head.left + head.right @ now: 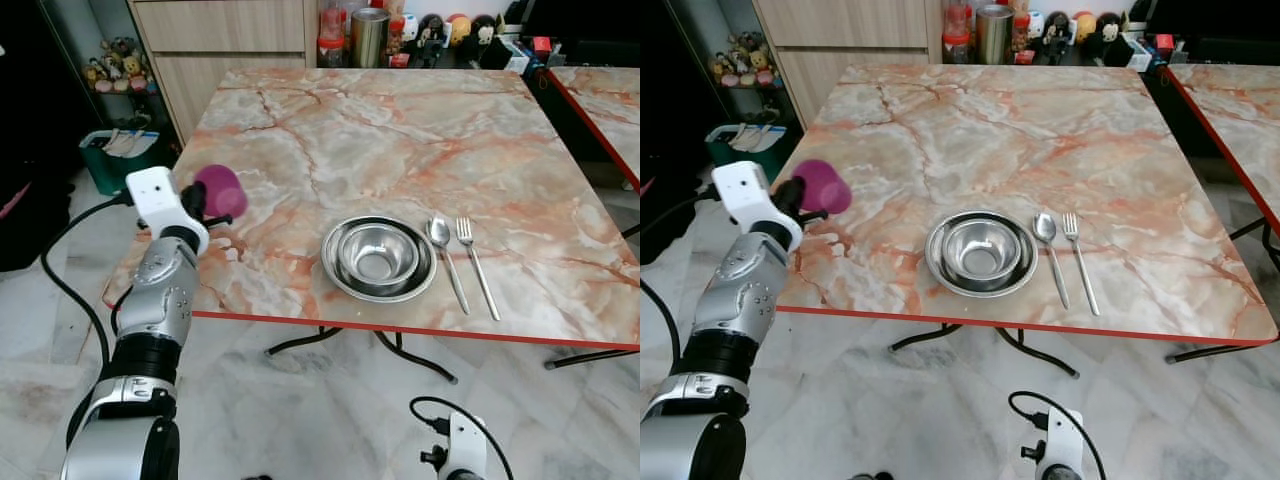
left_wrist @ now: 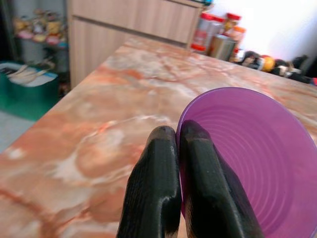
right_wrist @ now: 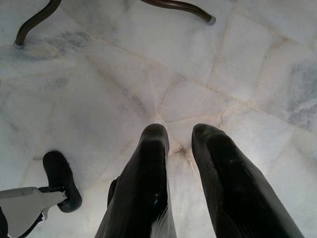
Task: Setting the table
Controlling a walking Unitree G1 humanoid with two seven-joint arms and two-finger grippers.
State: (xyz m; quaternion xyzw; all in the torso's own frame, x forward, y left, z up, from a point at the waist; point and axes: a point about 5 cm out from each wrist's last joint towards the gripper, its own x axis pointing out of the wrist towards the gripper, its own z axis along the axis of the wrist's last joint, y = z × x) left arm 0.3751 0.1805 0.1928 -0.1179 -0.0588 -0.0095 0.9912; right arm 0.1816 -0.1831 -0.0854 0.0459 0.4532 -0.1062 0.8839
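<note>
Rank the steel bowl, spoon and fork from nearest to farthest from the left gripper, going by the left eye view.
Left gripper holds the purple cup at the table's left edge.
1. Steel bowl, nested in the plate, nearest.
2. Spoon, just right of the plate.
3. Fork, right of the spoon, farthest.

purple cup (image 1: 221, 190) | tilted, held over table's left edge | bowl-on-plate (image 1: 378, 258), spoon (image 1: 446, 258), fork (image 1: 476, 264) laid

A marble-topped table (image 1: 400, 130) (red-edged) stands on pale tiled floor (image 1: 330, 420) before wooden drawers (image 1: 220, 40).
</note>
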